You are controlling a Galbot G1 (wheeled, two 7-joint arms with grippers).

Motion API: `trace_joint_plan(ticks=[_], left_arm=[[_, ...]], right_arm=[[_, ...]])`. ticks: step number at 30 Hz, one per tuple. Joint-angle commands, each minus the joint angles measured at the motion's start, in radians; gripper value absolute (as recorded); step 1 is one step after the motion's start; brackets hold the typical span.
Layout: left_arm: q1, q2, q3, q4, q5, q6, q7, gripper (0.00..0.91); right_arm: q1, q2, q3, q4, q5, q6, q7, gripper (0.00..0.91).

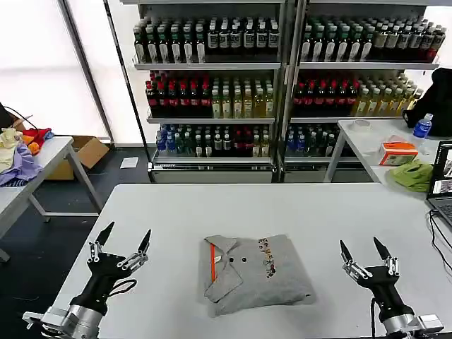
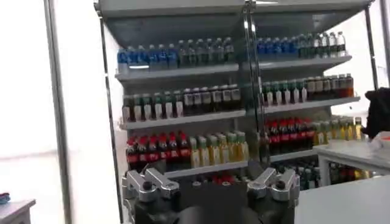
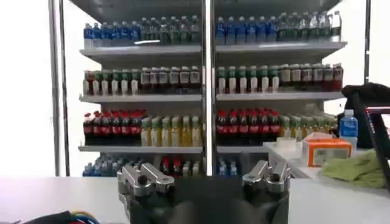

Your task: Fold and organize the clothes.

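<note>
Folded grey collared shirt mid-tabletop [image 1: 212, 205]; left claw [image 1: 120, 246] and right claw [image 1: 365, 256] released, empty, flanking shirt well apart, likely keeping clear of finished fold

On the white table [image 1: 212, 205] the one obstacle is the folded grey shirt [image 1: 256, 272] at the middle near the front edge. Bare tabletop lies on both sides of it and across the whole far half. The left pincer [image 1: 124, 245] stands raised over the left front part, fingers spread, well apart from the shirt; the right pincer [image 1: 365, 256] likewise over the right front. A laptop [image 1: 443, 182] and its cables [image 1: 439, 236] crowd the far right edge.
</note>
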Motion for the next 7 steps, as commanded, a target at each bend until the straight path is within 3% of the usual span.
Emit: trace_joint_plan(ticks=[1, 7], left_arm=[[0.002, -0.004, -0.029, 0.0, -0.002, 0.003, 0.035, 0.907], [-0.002, -0.006, -0.043, -0.005, -0.012, -0.002, 0.048, 0.907]], right_arm=[[-0.002, 0.002, 0.01, -0.002, 0.001, 0.014, -0.011, 0.907], [-0.002, 0.005, 0.02, 0.005, 0.013, 0.012, -0.012, 0.907]])
